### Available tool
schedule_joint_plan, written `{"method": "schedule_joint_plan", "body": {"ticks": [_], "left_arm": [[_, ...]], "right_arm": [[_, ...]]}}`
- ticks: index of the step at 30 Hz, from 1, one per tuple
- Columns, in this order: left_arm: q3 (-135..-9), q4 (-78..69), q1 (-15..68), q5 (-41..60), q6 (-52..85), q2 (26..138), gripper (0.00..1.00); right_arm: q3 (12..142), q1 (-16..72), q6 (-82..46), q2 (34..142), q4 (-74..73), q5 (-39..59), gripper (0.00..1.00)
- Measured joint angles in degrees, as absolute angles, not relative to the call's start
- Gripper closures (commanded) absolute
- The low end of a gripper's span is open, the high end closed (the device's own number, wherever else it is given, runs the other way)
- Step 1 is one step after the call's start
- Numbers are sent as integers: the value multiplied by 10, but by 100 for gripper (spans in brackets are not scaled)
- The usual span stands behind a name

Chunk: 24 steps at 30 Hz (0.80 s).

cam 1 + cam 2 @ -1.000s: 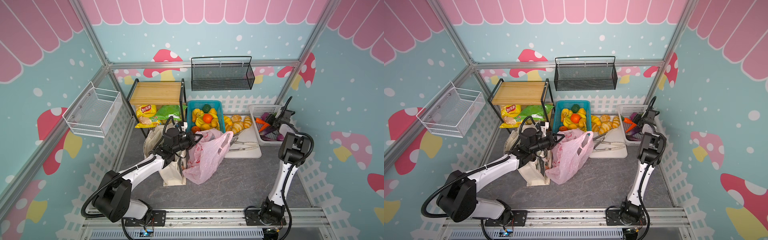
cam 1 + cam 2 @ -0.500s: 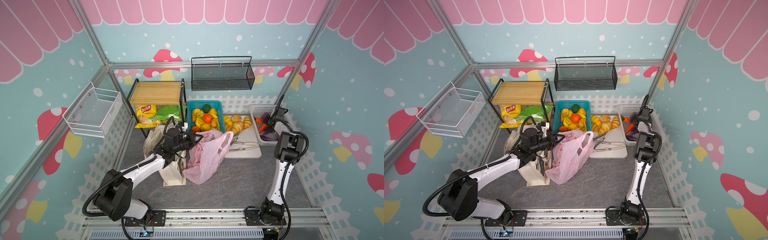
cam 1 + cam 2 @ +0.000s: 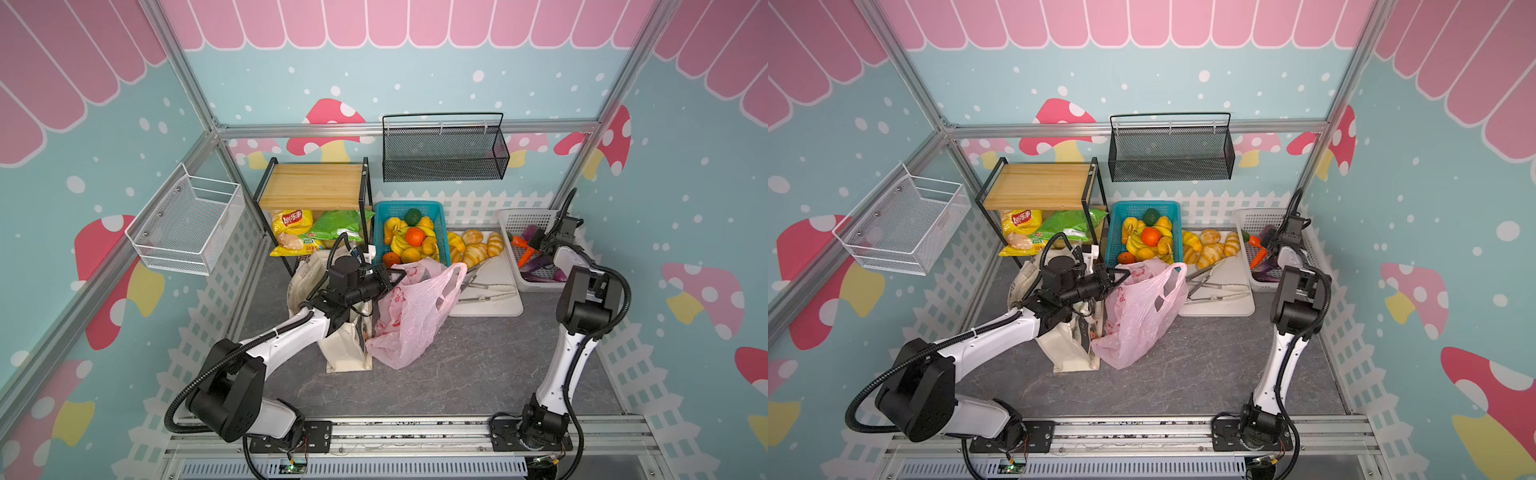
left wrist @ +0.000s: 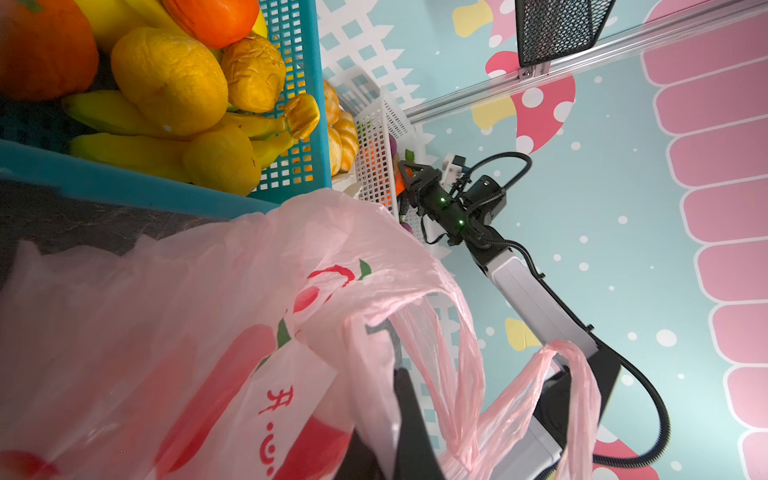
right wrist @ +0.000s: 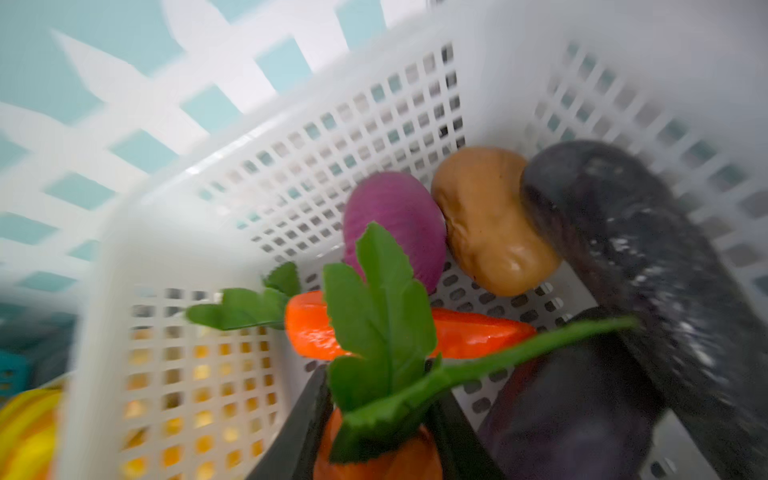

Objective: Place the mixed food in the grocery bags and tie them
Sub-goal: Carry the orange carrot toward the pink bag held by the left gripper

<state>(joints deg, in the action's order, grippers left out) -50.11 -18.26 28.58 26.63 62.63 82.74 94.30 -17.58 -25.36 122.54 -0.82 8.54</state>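
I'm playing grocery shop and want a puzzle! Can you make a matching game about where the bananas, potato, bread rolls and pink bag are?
Things:
1. bananas
2. potato
3. bread rolls
4. pink bag

Places:
A. in the white basket
B. pinched by the left pincer
C. in the blue basket
D. on the white tray

Pairs: 1-C, 2-A, 3-D, 4-B

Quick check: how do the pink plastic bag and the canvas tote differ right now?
The pink plastic bag is thin and translucent; the canvas tote is opaque cream cloth. The left gripper pinches the pink plastic bag's rim; the canvas tote stands ungripped beneath that arm. The pink plastic bag slumps crumpled; the canvas tote looks flatter-sided. Both sit side by side on the grey tabletop.
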Motion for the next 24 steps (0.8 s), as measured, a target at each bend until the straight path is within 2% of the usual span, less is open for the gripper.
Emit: {"method": "schedule_joint_plan", "body": {"ticks": [8,12,18,24], "left_arm": [[-501,-183,286,268,628,827,100],[-501,-183,286,268,628,827,100],[-501,-183,286,270,628,827,100],[-502,-178,286,271,621,827,100]], "right_arm": [[705,-170,-306,977,-196,156,75],[551,-131,-331,832,-243,195,75],[411,-32,-327,641,-197,239,75],[351,24,-300,555,-55,272,75]]}}
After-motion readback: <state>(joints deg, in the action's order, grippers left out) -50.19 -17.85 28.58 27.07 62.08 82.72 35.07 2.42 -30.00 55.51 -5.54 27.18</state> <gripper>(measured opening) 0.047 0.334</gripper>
